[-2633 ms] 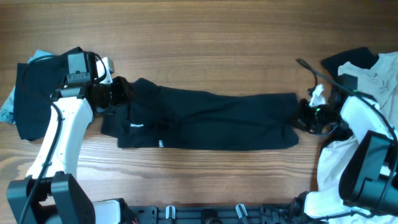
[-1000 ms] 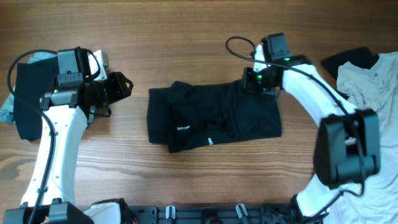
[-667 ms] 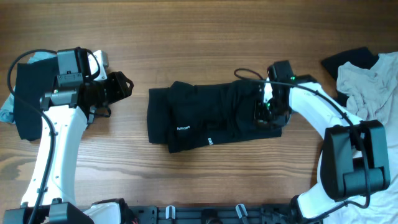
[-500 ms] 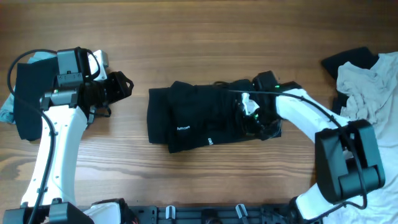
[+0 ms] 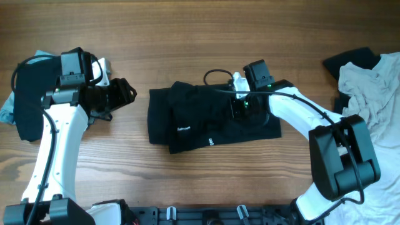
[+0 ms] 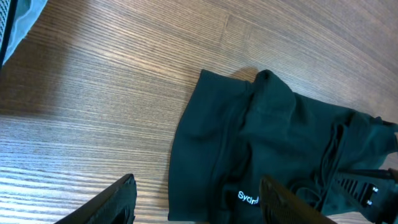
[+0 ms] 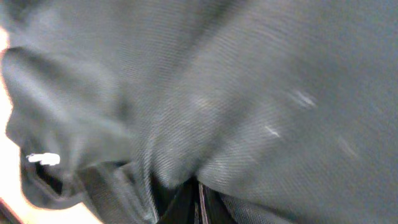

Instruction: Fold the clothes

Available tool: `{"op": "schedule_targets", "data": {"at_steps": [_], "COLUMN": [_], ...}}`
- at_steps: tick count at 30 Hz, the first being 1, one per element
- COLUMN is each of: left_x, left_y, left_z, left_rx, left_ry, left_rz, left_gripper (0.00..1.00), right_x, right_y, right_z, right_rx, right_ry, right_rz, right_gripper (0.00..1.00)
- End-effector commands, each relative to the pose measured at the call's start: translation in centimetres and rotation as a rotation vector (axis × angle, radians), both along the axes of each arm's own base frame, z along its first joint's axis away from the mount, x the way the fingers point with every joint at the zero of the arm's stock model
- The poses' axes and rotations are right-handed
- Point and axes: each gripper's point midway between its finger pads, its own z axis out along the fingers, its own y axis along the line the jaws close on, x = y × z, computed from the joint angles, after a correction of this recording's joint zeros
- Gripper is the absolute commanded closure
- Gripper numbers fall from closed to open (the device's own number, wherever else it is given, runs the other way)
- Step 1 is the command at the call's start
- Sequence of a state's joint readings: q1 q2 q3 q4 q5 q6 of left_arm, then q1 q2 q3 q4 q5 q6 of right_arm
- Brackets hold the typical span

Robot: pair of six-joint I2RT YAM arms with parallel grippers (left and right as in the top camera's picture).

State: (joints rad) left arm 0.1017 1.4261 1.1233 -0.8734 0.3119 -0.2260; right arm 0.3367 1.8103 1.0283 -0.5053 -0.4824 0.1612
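Overhead, the black shirt (image 5: 206,122) lies folded into a lumpy rectangle at the middle of the table (image 5: 187,37), with its white logo (image 5: 182,129) facing up near the left end. The right gripper (image 5: 240,107) is down on the far right part of the shirt. Its arm reaches in from the right edge of the table and hides a strip of the fabric. A black cable (image 5: 215,75) loops above the shirt's far edge just beside it. In the right wrist view, dark cloth fills nearly everything and the fingers (image 7: 186,205) are pressed together at the bottom. I cannot tell whether a fold is pinched between them. A small white label (image 7: 43,158) shows at the left.

The left gripper (image 5: 122,94) hangs over bare wood just left of the shirt, apart from it. Its wrist view shows the fingers (image 6: 115,199) standing wide with nothing between them, and the shirt's left end ahead.

Near the table's left edge a black garment (image 5: 28,100) lies over a light blue garment (image 5: 6,112), both partly behind the left arm. At the far right corner a whitish-grey garment (image 5: 369,81) is heaped against another dark piece (image 5: 347,59). A black rail (image 5: 206,215) runs along the near edge.
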Motion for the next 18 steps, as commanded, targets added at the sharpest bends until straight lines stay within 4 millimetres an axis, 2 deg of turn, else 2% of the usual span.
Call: {"op": "schedule_targets", "data": {"at_steps": [1,3,4,6,9,11,12,14,15,16,18], "left_x": [0.4,0.0,-0.2,-0.7,-1.0,-1.1,-1.3,-1.9,-2.4,-2.5,-2.5], "left_y": [0.1,0.0,0.0,-0.6,-3.3,-5.0,-6.3,-7.4,-7.8,-7.8,-7.9], "left_z": [-0.1,-0.3,-0.4,-0.7,-1.9,-3.8,-5.7,-8.3,-10.3,-11.3,-12.9], "left_rx": [0.014,0.012,0.011,0.009,0.017,0.016,0.020,0.031,0.031,0.028,0.020], "left_ry": [-0.006,0.011,0.022,0.046,0.074,0.126,0.173,0.242,0.304,0.331,0.363], "left_rz": [-0.011,-0.012,-0.012,-0.030,-0.162,-0.216,-0.286,-0.357,-0.377,-0.377,-0.378], "left_gripper": [0.37,0.36,0.35,0.32,0.25,0.20,0.19,0.18,0.18,0.07,0.04], "right_x": [1.9,3.6,4.2,4.8,4.2,3.2,3.0,3.0,2.7,2.6,2.5], "right_y": [2.7,3.0,2.3,-0.4,-4.6,-6.1,-6.8,-7.4,-7.7,-7.7,-7.8], "right_z": [3.0,5.4,6.3,7.3,8.1,8.7,8.9,8.8,8.6,8.6,8.5], "right_rx": [0.160,0.199,0.173,0.041,-0.124,-0.133,-0.134,-0.137,-0.142,-0.144,-0.148], "right_ry": [-0.137,-0.175,-0.185,-0.195,-0.162,-0.102,-0.088,-0.077,-0.063,-0.058,-0.053], "right_rz": [0.130,0.088,0.063,-0.005,-0.162,-0.252,-0.275,-0.290,-0.296,-0.295,-0.290], "right_gripper": [0.96,0.87,0.82,0.78,0.76,0.76,0.76,0.75,0.75,0.75,0.75]}}
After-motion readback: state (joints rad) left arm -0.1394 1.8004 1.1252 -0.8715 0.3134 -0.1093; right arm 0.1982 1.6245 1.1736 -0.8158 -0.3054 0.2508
